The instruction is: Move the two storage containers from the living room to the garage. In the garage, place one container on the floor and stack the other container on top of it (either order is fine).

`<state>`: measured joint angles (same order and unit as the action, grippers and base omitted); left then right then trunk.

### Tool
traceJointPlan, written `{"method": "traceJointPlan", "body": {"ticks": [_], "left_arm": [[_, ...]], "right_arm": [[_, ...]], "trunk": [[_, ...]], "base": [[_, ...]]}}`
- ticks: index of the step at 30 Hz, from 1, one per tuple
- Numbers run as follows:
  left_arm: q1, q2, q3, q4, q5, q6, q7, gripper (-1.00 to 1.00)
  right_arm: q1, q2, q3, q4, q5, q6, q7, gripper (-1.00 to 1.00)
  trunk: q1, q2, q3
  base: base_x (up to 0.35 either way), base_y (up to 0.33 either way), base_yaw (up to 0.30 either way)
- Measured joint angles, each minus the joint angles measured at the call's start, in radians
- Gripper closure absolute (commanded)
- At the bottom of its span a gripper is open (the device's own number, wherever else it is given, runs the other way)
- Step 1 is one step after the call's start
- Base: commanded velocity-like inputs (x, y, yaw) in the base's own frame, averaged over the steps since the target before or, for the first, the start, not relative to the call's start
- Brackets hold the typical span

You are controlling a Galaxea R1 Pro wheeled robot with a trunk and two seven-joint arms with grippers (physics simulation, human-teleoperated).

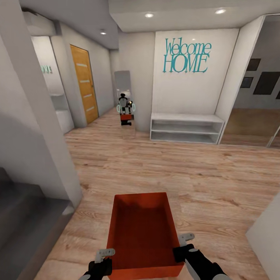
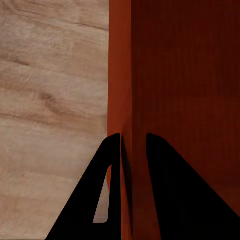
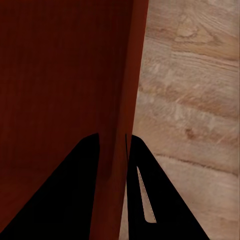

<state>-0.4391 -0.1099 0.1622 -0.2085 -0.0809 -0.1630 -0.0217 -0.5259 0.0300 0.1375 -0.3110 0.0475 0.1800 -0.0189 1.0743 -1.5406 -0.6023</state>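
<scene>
Held between both arms, one orange-red storage container (image 1: 143, 233) rides low in front of the robot, its open top up and nothing inside. It spans the gap from the left pincer (image 1: 102, 261) to the right pincer (image 1: 182, 245), carried above the light wood plank floor (image 1: 202, 175) of a hallway. Each pincer is nearly closed on a side wall: in both wrist views one finger sits inside the bin and one outside, the thin wall pinched between them. The bin looks like stiff, light plastic with a finely ribbed, fairly slick skin, so opposite walls near the rim seem the sensible hold; squeezing unevenly could let it tilt or slip. Well ahead of the pincers stand a white low shelf (image 1: 186, 128) and a wooden door (image 1: 84, 83).
</scene>
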Motion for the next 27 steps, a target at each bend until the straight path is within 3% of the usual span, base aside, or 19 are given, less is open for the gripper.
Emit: {"method": "traceJointPlan", "body": {"ticks": [27], "left_arm": [[0.000,-0.001,0.000,0.000,0.000,0.000,0.001,1.00]], "right_arm": [[0.000,-0.001,0.000,0.000,0.000,0.000,0.001,1.00]], "trunk": [[0.000,0.000,-0.007]], "base": [[0.343,0.000,0.025]]}}
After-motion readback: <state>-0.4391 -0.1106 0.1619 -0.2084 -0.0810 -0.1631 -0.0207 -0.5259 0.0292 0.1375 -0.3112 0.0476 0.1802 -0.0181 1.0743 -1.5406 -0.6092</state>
